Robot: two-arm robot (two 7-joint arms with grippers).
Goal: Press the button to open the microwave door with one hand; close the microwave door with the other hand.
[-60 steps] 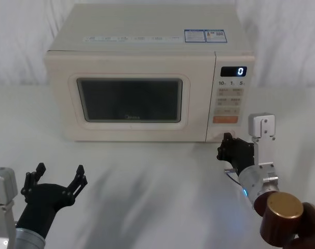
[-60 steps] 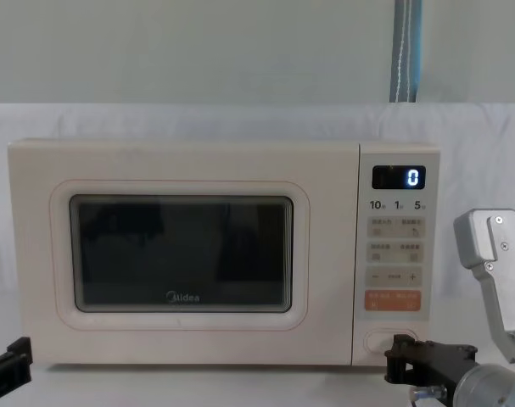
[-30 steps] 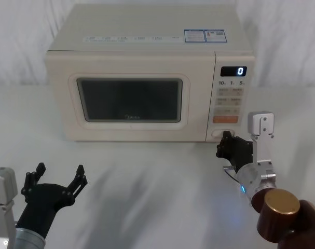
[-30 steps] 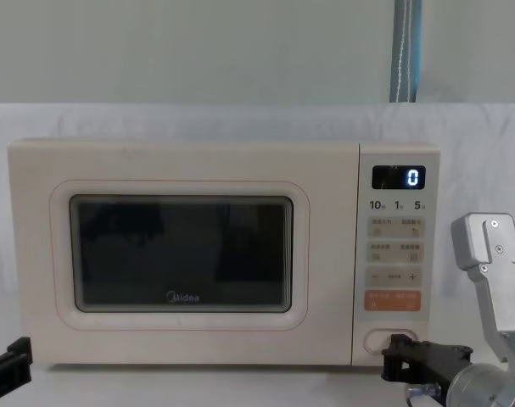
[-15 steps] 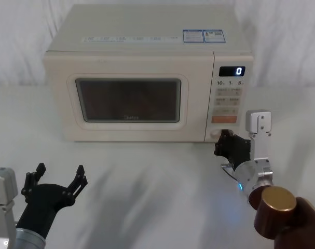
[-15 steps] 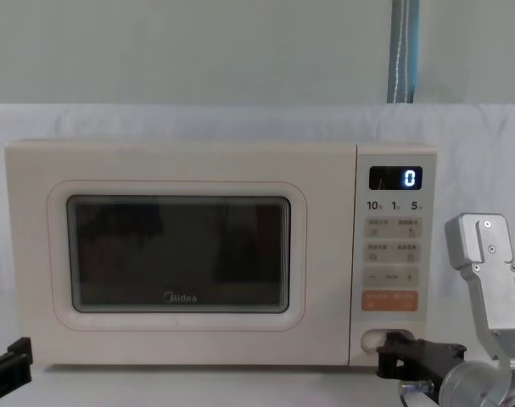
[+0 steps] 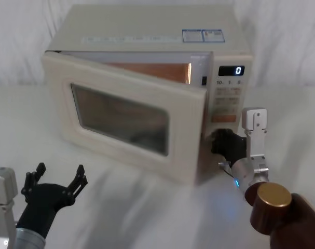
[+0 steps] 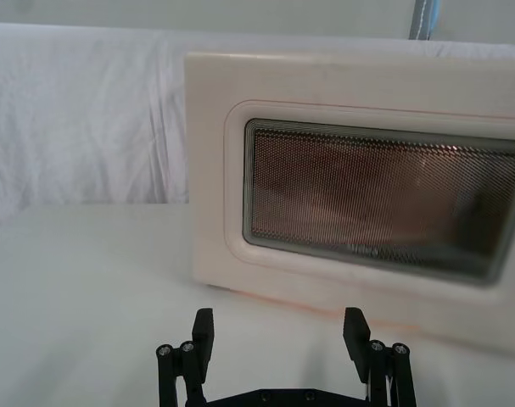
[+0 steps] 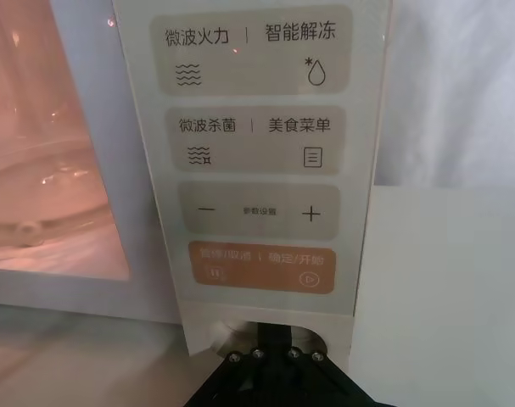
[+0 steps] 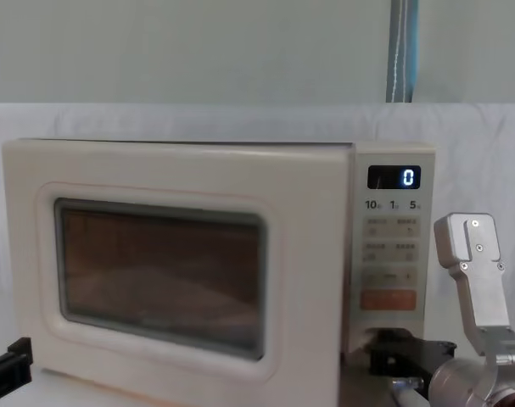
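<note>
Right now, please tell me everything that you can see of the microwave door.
The microwave door is a broad cream-white panel, plastic by its look, with a raised frame around a rounded dark glass window whose fine mesh shows in the left wrist view. It stands partly open, hinged at the robot's left, its free edge swung out toward the robot, baring the orange-lit inside of the microwave. Nothing touches it: the left gripper waits low in front of it, apart, jaws open, and the right gripper is at the control panel.
</note>
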